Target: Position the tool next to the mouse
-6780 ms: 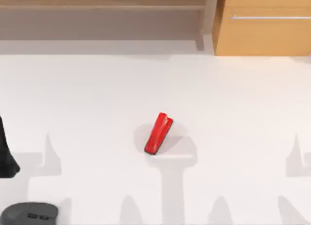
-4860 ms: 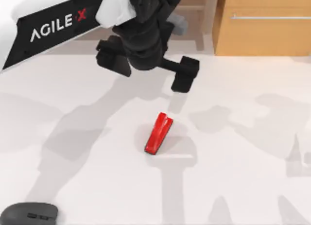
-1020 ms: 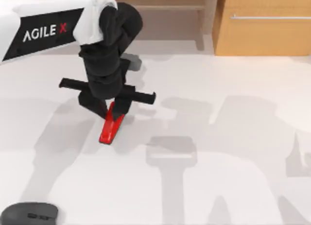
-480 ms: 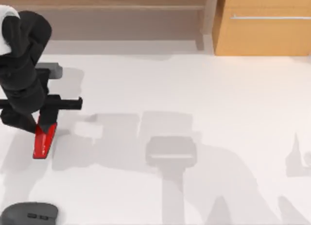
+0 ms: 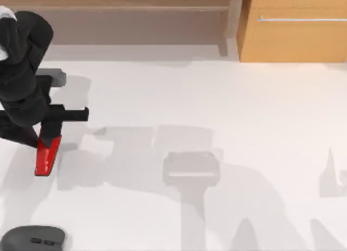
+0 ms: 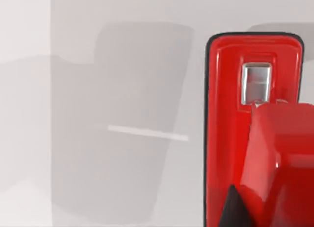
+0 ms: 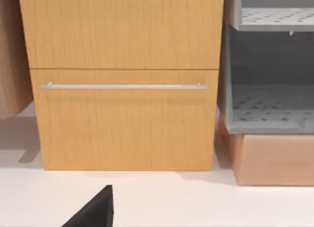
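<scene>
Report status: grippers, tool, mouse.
Left gripper shut on tool, over table's left side. Mouse at the near left edge, apart from tool. Nothing between them. Right arm parked, facing the cabinet.

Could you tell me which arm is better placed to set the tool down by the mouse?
Left. Its gripper holds the tool at the table's left side, with the mouse nearby toward the front edge. The right arm is parked away, facing the cabinet.
</scene>
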Robot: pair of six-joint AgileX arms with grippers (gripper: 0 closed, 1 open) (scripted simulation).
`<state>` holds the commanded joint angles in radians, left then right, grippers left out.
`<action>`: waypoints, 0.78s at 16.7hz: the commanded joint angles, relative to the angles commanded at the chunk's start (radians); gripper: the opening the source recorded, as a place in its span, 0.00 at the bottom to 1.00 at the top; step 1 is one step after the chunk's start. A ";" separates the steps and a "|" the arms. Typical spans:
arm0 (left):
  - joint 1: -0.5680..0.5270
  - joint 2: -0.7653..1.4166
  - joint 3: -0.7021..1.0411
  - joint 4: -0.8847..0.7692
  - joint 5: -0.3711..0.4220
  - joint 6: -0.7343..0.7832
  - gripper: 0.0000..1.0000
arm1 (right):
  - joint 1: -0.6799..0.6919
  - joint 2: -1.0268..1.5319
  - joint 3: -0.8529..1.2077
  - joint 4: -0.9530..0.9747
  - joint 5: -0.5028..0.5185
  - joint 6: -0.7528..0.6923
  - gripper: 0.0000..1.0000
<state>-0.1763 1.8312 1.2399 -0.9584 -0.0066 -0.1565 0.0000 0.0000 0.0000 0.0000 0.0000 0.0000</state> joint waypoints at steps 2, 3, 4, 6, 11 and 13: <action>0.000 -0.012 0.010 0.012 0.003 0.000 0.00 | 0.000 0.000 0.000 0.000 0.000 0.000 1.00; 0.000 -0.017 0.014 0.017 0.003 -0.001 0.00 | 0.000 0.000 0.000 0.000 0.000 0.000 1.00; 0.000 -0.022 0.018 0.022 0.003 -0.001 0.00 | 0.000 0.000 0.000 0.000 0.000 0.000 1.00; 0.001 -0.026 0.019 0.027 -0.001 -0.002 0.00 | 0.000 0.000 0.000 0.000 0.000 0.000 1.00; 0.003 -0.007 -0.010 0.013 -0.026 -0.002 0.00 | 0.000 0.000 0.000 0.000 0.000 0.000 1.00; 0.004 0.006 -0.028 0.005 -0.037 -0.001 0.00 | 0.000 0.000 0.000 0.000 0.000 0.000 1.00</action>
<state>-0.1728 1.8376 1.2121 -0.9530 -0.0440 -0.1575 0.0000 0.0000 0.0000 0.0000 0.0000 0.0000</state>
